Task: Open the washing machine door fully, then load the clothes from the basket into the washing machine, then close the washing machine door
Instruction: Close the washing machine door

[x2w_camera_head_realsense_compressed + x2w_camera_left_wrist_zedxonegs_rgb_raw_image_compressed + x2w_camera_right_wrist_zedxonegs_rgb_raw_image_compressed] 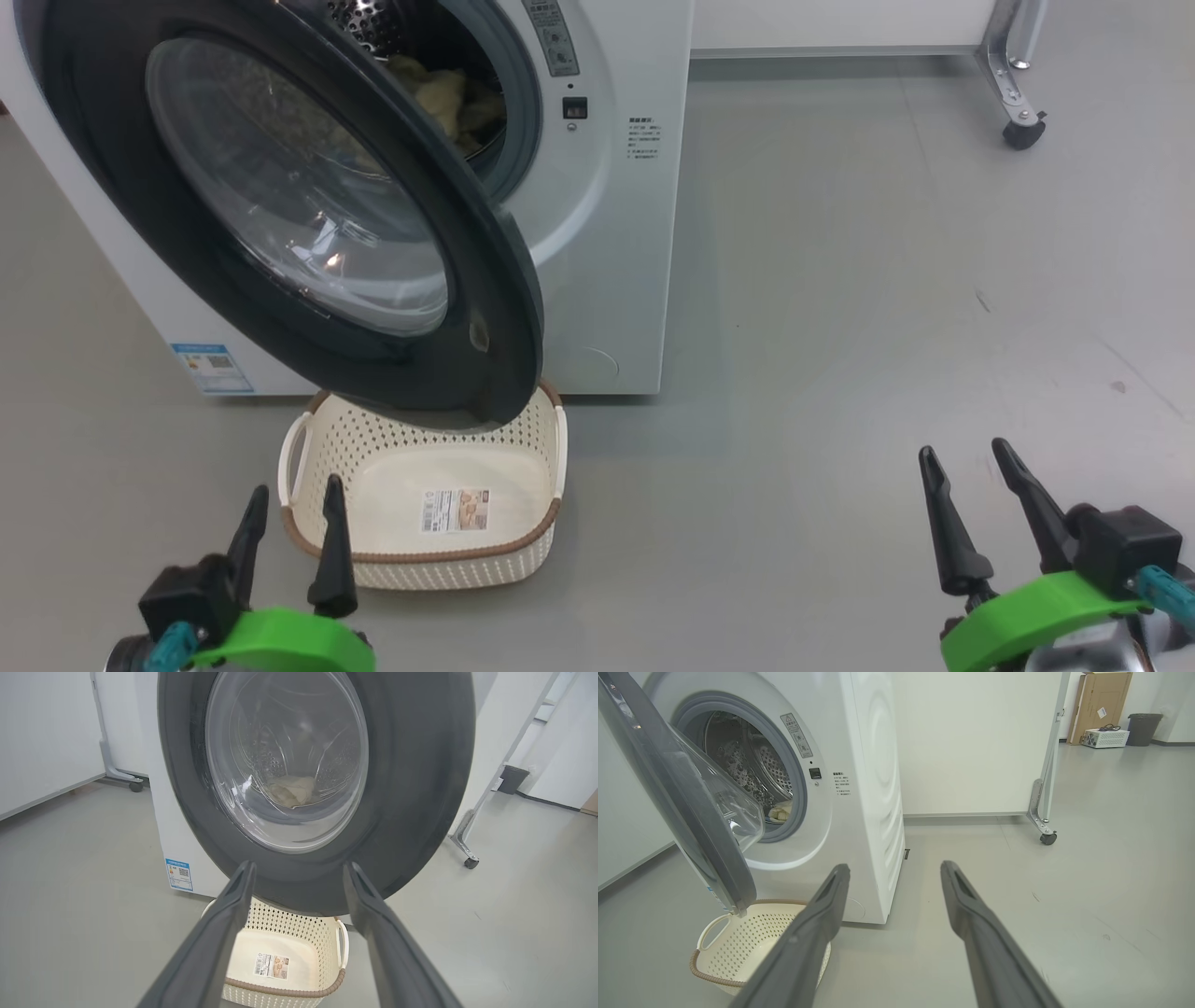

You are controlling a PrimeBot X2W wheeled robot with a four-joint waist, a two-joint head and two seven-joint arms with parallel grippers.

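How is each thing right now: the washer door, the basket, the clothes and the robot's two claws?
washing machine door: partly open, hanging over the basket
washing machine: drum uncovered, cloth inside
clothes: cream-yellow pieces lying in the drum
basket: upright on the floor, empty
left gripper: open, holding nothing
right gripper: open, holding nothing

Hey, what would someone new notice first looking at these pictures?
The washing machine door, wide black rim and bulging glass, stands partly open, its lower edge above the empty cream basket on the floor. Cream-yellow clothes lie in the drum behind it.
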